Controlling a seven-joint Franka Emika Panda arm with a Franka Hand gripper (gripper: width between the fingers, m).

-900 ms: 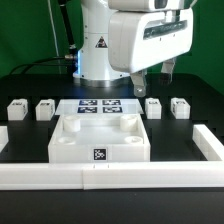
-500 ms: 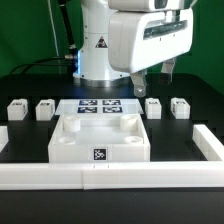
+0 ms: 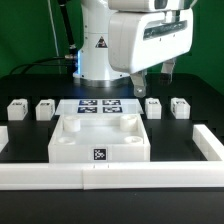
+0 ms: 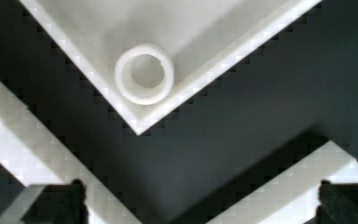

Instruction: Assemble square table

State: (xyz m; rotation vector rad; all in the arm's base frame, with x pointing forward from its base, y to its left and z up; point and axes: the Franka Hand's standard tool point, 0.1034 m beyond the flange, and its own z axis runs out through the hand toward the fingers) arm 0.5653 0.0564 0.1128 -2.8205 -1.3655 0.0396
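The square table's white slab lies flat in the middle of the black table, round sockets up and a tag on its front edge. Two small white legs stand to the exterior view's left of it, and two more to its right. My gripper hangs open and empty above the fence's front right corner, well clear of it. In the wrist view one slab corner with a round socket shows far beyond the open gripper; nothing lies between the dark fingertips.
The marker board lies flat behind the slab. A long white fence runs along the front and turns up both sides; its bars cross the wrist view. The robot's white base stands at the back.
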